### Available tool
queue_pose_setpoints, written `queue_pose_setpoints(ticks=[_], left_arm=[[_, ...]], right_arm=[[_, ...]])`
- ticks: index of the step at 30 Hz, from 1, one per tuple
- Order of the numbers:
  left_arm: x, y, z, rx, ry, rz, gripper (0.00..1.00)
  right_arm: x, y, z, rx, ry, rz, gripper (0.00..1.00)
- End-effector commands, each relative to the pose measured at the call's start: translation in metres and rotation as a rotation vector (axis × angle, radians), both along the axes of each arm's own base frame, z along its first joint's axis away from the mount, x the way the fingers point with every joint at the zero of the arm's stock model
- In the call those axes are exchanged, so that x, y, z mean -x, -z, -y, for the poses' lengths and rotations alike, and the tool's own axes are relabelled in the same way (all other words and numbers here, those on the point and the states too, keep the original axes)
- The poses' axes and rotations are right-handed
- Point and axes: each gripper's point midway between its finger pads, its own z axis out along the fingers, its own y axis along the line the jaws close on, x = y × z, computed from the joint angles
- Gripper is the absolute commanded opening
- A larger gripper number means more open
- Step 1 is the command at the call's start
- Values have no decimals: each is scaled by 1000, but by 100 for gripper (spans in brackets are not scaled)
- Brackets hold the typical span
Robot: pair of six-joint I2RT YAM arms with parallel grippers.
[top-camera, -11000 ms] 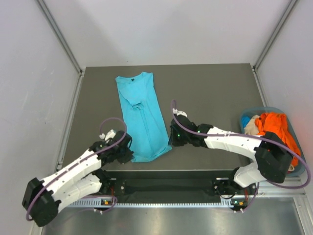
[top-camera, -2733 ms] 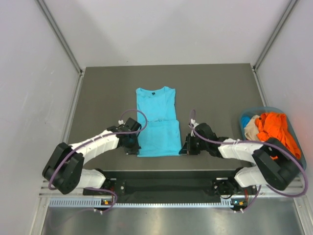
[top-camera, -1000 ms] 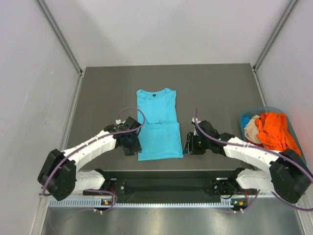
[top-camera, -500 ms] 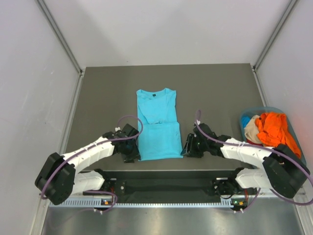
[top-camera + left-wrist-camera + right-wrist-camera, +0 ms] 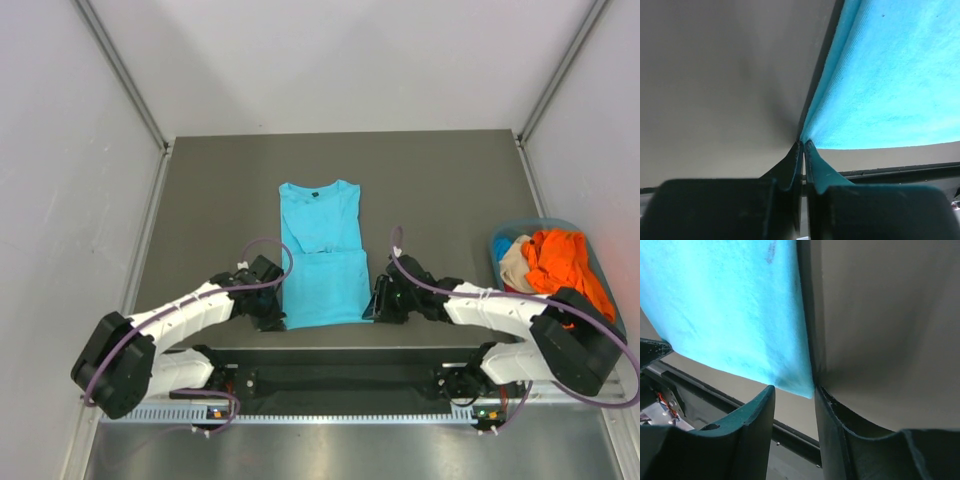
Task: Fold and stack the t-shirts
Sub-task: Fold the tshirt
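Closed as before, left pincer (image 5: 803, 144) nipping turquoise t-shirt (image 5: 890, 75) corner

T-shirt (image 5: 320, 250) on table (image 5: 220, 190) centre; basket (image 5: 540, 222) beside right edge

The left gripper (image 5: 801, 146) has its two dark fingers pressed almost together, tips meeting the near left corner of the turquoise t-shirt (image 5: 890, 75). The cloth seems nipped between them, though the tips hide it. The shirt spreads far and right over the grey table (image 5: 715, 75).
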Motion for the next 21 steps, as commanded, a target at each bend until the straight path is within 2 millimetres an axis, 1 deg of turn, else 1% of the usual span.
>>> queue_pose_setpoints(ticks=[1, 2, 10, 13, 14, 17, 19, 21], left_arm=[[0, 6, -7, -36, -4, 3, 2], [0, 5, -6, -33, -4, 3, 0], [-3, 0, -3, -22, 2, 15, 0], [-5, -1, -3, -27, 1, 21, 0], [-5, -2, -3, -28, 0, 22, 0], [-5, -1, -3, -28, 1, 20, 0], [-5, 0, -4, -35, 1, 16, 0], [-4, 1, -6, -42, 3, 15, 0]], right_arm=[[15, 32, 26, 167, 9, -56, 38], [17, 33, 27, 171, 5, -58, 36], [23, 35, 36, 232, 0, -53, 34], [19, 34, 41, 256, 10, -27, 29], [18, 34, 42, 263, 12, -23, 26], [16, 33, 41, 274, 1, -20, 23], [15, 33, 42, 283, -2, -14, 23], [14, 32, 43, 298, -12, -5, 26]])
